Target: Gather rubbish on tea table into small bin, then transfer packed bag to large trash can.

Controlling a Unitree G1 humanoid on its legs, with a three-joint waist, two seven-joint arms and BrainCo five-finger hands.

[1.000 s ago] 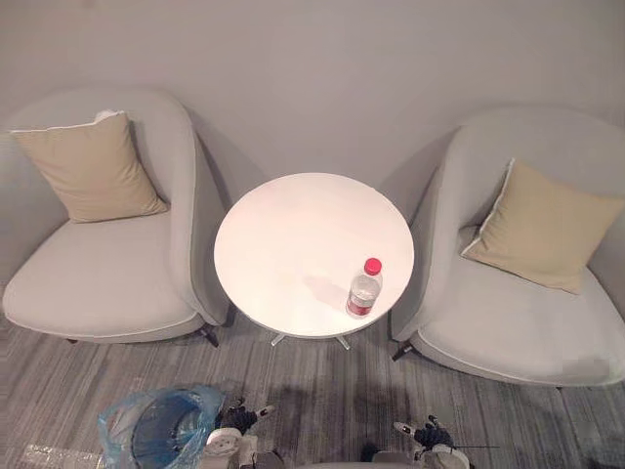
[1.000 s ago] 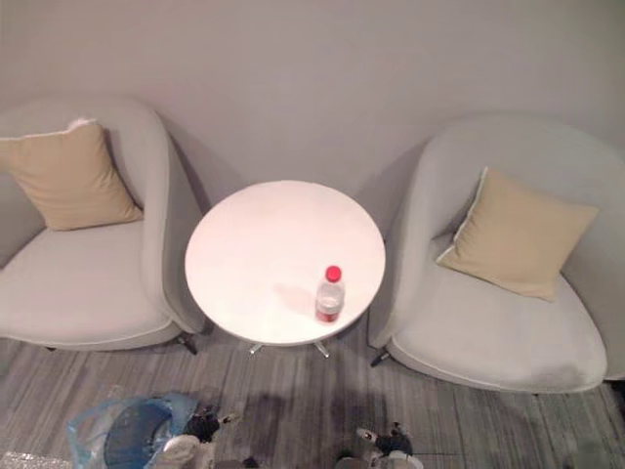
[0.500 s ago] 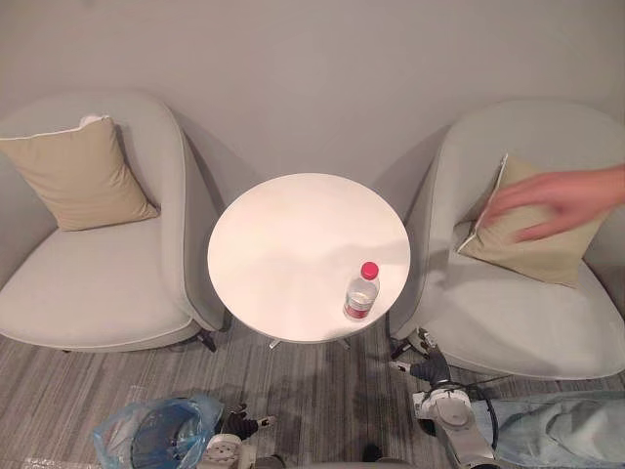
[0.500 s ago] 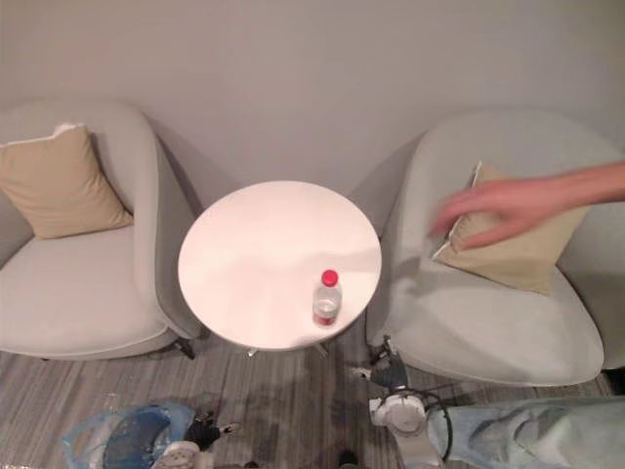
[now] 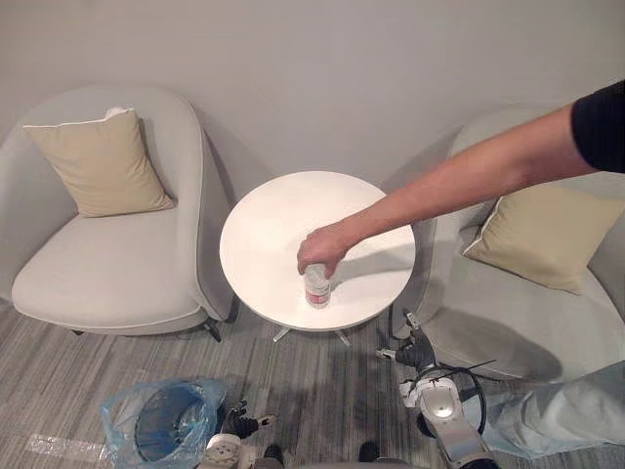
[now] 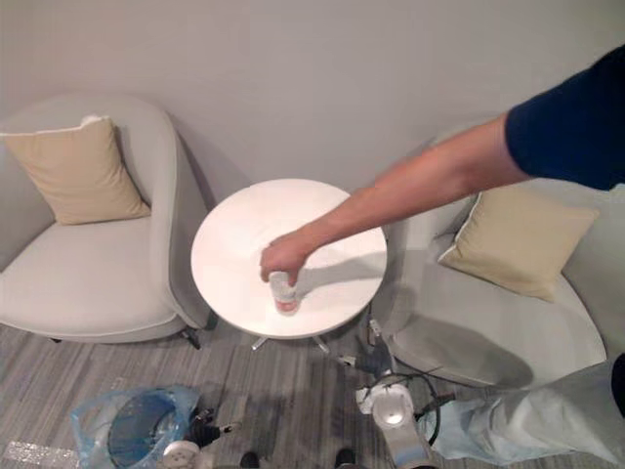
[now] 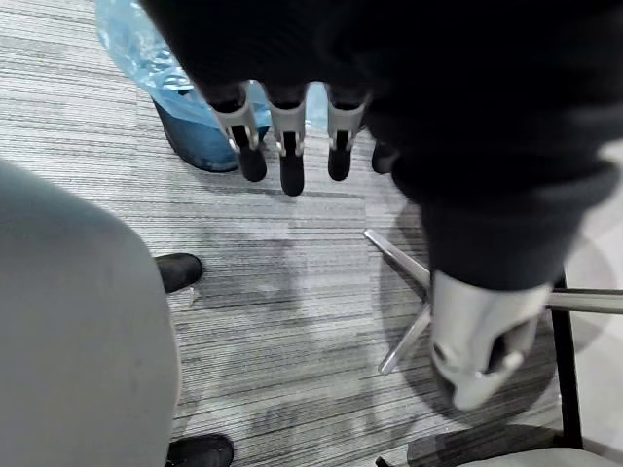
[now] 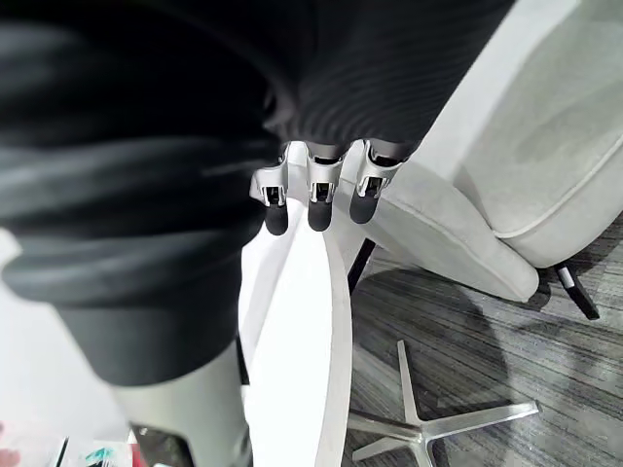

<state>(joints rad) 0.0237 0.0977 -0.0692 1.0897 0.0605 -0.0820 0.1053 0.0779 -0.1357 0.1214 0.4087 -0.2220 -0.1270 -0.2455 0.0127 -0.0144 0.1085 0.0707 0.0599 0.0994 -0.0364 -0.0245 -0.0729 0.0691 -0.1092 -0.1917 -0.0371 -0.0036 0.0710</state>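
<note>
One bottle, table, bin; two armchairs, two cushions.

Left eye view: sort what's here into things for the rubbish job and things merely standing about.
Job: bottle, under a person's hand; table; bin with blue bag.
Standing about: left armchair, right armchair; left cushion, right cushion.

Grey wall; striped carpet; 2 armchairs.
</note>
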